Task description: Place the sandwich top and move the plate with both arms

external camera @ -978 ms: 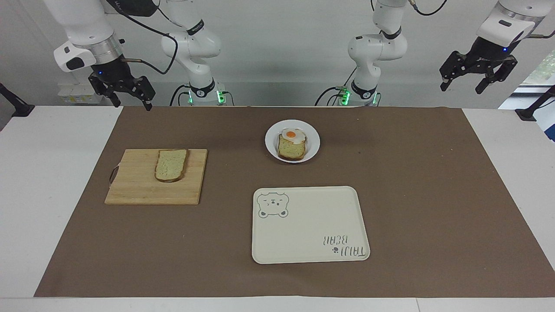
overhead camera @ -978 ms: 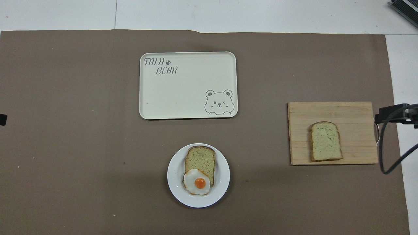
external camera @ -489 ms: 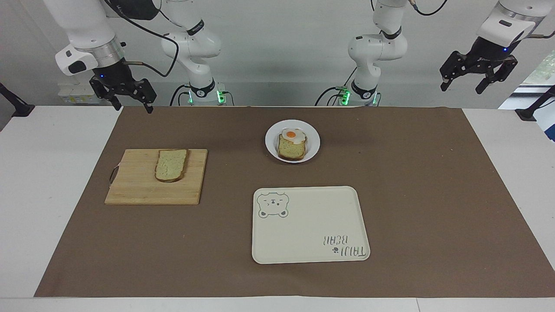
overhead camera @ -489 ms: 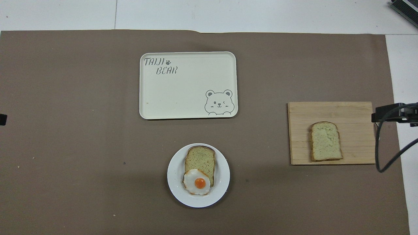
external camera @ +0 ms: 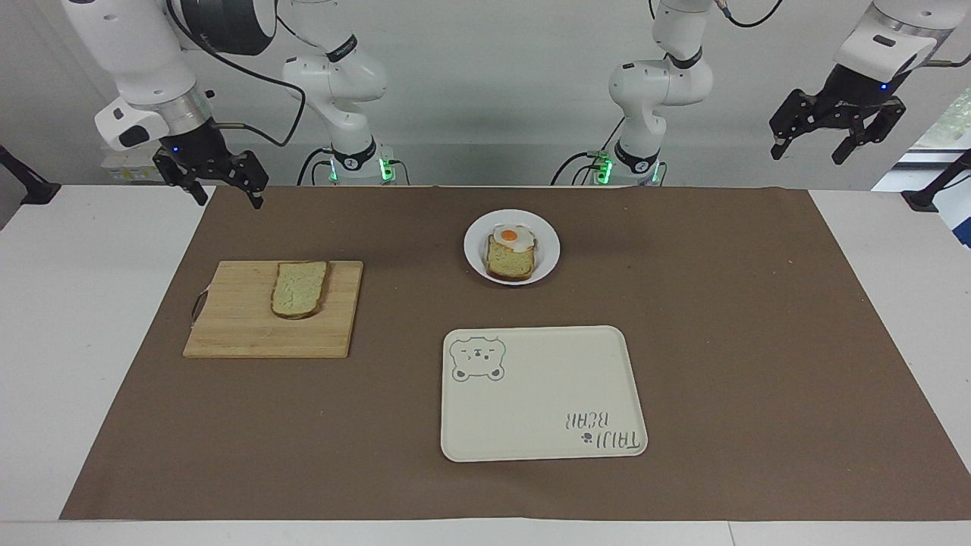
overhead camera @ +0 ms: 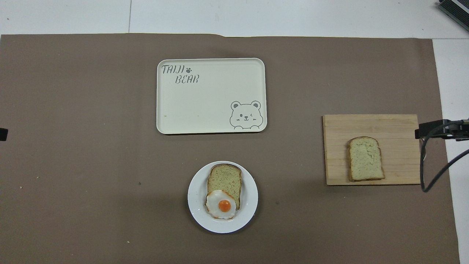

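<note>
Bread was the thing to fetch: the sandwich top (external camera: 300,289), a plain pale speckled slice with brown crust, lay flat on the light wooden cutting board (external camera: 250,334) toward the right arm's end of the table. The small round white plate (external camera: 548,246) stood nearer to the robots, in the middle, and carried a second bread slice (external camera: 510,261) with a fried egg (external camera: 510,236) that hung over the slice's edge nearer to the robots. The cream rectangular tray with a bear drawing (external camera: 531,409) lay farther from the robots than the plate. The right gripper (external camera: 220,191) hung over the side edge of the brown table mat (external camera: 721,341), its jaws wide apart and empty. The left gripper (external camera: 810,149) waited high at its own end, jaws open and empty too. I think the flat slice gives little edge for the jaws, so they could push it along the board, and a careless drop could knock the egg off
</note>
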{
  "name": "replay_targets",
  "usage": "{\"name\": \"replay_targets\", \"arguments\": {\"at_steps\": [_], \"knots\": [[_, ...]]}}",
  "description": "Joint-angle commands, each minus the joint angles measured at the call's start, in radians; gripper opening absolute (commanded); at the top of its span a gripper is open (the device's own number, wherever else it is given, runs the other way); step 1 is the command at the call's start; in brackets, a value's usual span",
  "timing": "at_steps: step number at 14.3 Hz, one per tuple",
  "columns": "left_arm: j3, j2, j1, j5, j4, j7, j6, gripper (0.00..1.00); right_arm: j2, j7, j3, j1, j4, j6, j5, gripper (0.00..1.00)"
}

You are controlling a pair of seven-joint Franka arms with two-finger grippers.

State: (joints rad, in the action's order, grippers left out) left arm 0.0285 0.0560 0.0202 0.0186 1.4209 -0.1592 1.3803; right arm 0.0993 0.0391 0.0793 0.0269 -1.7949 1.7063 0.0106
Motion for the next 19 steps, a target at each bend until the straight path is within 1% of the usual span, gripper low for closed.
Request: {"name": "replay_targets", "arguments": {"at_steps": [1, 4, 7, 9, 11, 15, 16, 17, 19], "knots": [[-0.001, 0.024, -0.005, -0.003, 0.029, -0.003, 0.003, 1.0, -0.012, 0.045, -0.009, 0.018, -0.072, 0.091, -0.029, 1.0], [-0.001, 0.024, -0.003, -0.003, 0.029, -0.003, 0.003, 1.0, -0.061, 0.065, -0.01, 0.021, -0.08, 0.154, -0.035, 1.0], [-0.001, 0.022, -0.005, -0.003, 0.029, -0.003, 0.003, 1.0, -0.102, 0.186, -0.009, 0.06, -0.124, 0.213, -0.081, 1.0], [-0.001, 0.024, -0.005, -0.003, 0.029, -0.003, 0.003, 1.0, -0.115, 0.24, -0.009, 0.068, -0.162, 0.263, -0.081, 1.0], [0.001, 0.024, -0.003, -0.003, 0.029, -0.003, 0.003, 1.0, -0.133, 0.283, -0.009, 0.087, -0.179, 0.277, -0.083, 1.0], [-0.001, 0.024, -0.003, -0.003, 0.029, -0.003, 0.003, 1.0, -0.136, 0.294, -0.009, 0.1, -0.256, 0.338, -0.089, 1.0], [0.001, 0.024, -0.005, -0.003, 0.029, -0.003, 0.003, 1.0, -0.141, 0.306, -0.009, 0.103, -0.296, 0.357, -0.125, 1.0], [-0.001, 0.024, -0.005, -0.003, 0.029, -0.003, 0.003, 1.0, -0.141, 0.346, -0.009, 0.111, -0.332, 0.399, -0.135, 1.0], [-0.001, 0.024, -0.005, -0.003, 0.029, -0.003, 0.003, 1.0, -0.142, 0.377, -0.007, 0.116, -0.35, 0.432, -0.136, 1.0]]}}
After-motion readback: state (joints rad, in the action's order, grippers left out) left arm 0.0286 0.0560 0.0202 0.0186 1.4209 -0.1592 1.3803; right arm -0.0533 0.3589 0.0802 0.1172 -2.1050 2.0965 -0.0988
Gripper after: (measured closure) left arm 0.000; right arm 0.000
